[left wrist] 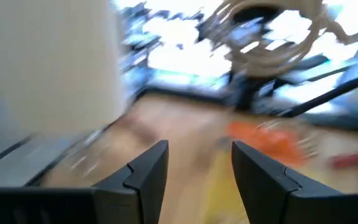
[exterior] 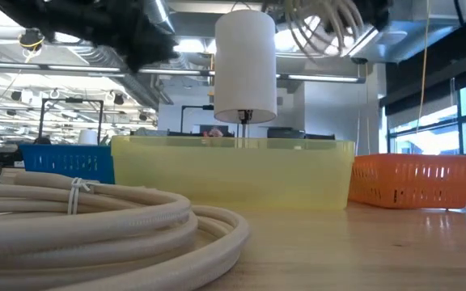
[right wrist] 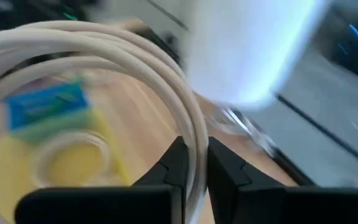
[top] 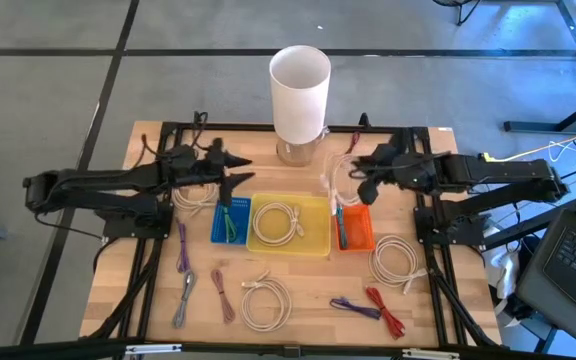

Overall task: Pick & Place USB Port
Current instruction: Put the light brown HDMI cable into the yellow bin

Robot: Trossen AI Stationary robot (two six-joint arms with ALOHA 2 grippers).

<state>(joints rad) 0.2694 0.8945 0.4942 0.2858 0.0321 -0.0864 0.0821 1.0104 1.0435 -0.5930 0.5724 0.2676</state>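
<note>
Coiled white cable lies nearest; my right gripper pinches another white cable coil near the tabletop's back edge, left gripper gaping, empty.

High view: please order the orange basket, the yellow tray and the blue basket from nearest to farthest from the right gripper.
Measured from the right gripper, which holds a white cable coil:
1. Orange basket, just below the gripper in the picture.
2. Yellow tray, in the middle, left of the orange basket.
3. Blue basket, beyond the yellow tray, on the left arm's side.

3 bins sit side by side before the cylinder.
</note>
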